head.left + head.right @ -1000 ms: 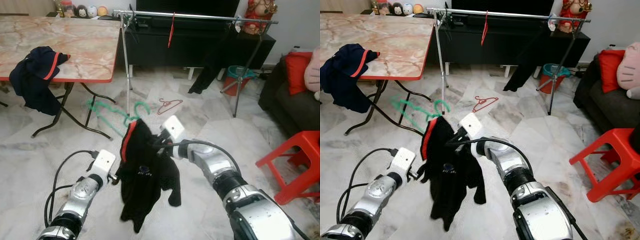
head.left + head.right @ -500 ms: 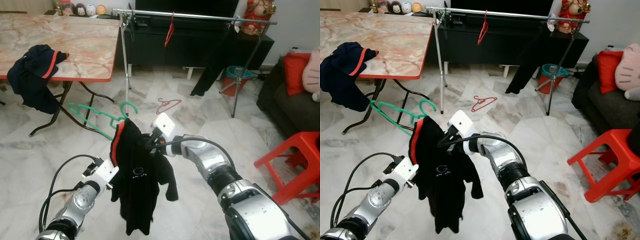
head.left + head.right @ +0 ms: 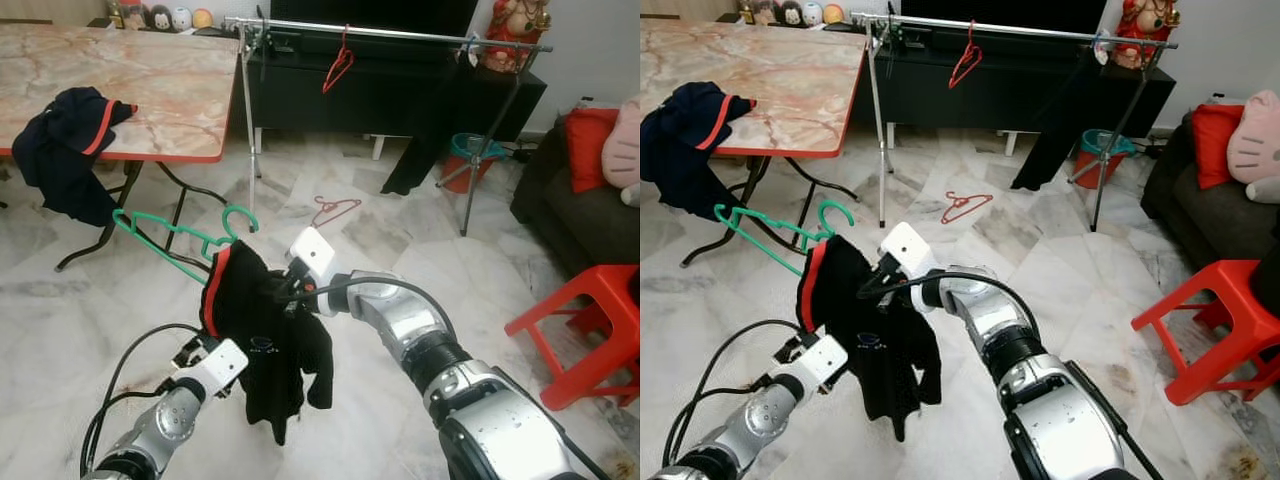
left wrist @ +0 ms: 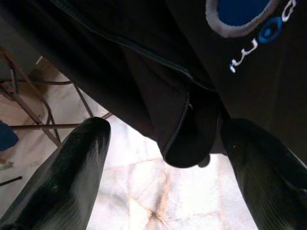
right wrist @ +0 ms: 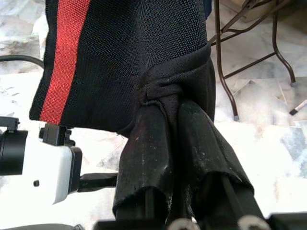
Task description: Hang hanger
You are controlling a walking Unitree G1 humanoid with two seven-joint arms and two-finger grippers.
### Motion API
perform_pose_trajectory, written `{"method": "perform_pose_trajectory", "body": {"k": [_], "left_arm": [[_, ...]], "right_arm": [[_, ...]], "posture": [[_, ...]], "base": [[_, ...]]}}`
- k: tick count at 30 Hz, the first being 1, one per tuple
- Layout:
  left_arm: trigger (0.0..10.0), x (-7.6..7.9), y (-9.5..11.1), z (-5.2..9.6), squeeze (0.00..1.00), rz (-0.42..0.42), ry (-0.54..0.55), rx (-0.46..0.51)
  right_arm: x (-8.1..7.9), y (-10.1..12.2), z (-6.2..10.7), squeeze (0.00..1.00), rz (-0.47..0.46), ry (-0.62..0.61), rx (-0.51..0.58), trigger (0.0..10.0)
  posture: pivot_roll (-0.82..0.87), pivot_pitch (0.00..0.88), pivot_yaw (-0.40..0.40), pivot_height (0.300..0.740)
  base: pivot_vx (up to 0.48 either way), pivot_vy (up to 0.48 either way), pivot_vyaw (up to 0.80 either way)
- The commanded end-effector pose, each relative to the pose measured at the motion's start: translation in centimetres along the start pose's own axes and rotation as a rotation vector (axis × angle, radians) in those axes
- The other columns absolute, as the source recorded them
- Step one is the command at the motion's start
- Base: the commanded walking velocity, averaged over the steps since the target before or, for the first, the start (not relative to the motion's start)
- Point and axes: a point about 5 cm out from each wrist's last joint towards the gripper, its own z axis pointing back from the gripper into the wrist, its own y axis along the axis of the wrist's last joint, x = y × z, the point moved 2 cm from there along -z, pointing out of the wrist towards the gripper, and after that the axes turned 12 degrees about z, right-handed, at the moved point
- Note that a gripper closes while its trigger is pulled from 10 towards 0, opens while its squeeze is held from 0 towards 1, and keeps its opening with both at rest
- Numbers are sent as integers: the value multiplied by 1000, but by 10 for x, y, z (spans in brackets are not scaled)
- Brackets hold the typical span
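A green hanger (image 3: 178, 240) carries a black jacket (image 3: 268, 345) with a red collar stripe, held in the air in front of me. My right gripper (image 3: 287, 291) is shut on the jacket's fabric near the collar; its fingers (image 5: 149, 143) pinch a bunched fold (image 5: 169, 91). My left gripper (image 3: 203, 352) sits low beside the jacket's hem, its fingers (image 4: 67, 182) open with the jacket (image 4: 192, 72) hanging just beyond them. The metal clothes rail (image 3: 390, 33) stands farther back, with a red hanger (image 3: 338, 62) and a black garment (image 3: 425, 130) on it.
A marble-top folding table (image 3: 150, 100) on the left has a dark garment (image 3: 65, 145) draped over its edge. Another red hanger (image 3: 335, 210) lies on the floor before the rail. On the right stand a red stool (image 3: 590, 320) and a dark sofa (image 3: 570, 190).
My right gripper has carried the jacket and hanger to the left and nearer to me. The left gripper has dropped lower beside the jacket's hem.
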Motion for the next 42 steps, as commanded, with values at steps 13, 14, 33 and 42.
{"method": "perform_pose_trajectory", "body": {"k": [13, 14, 33, 42], "left_arm": [[10000, 4, 0, -1, 0, -81, 54, 14], [10000, 5, 0, -1, 0, -93, 54, 14], [7333, 19, 7, -1, 0, -329, 88, 104], [4588, 32, 33, -11, 0, -325, 49, 178]], "right_arm": [[3, 22, -4, 0, 27, -4, 55, 0], [3, 23, -4, 0, 27, -4, 57, 0], [2, 34, -7, 0, 35, 13, 84, 0], [-1, 36, -7, 0, 47, 31, 90, 0]], "posture": [[-108, 0, -135, 740], [-108, 0, -135, 740], [-112, 0, -147, 740], [-116, 0, -149, 740]], "base": [[0, 0, 0], [0, 0, 0], [0, 0, 0], [0, 0, 0]]}}
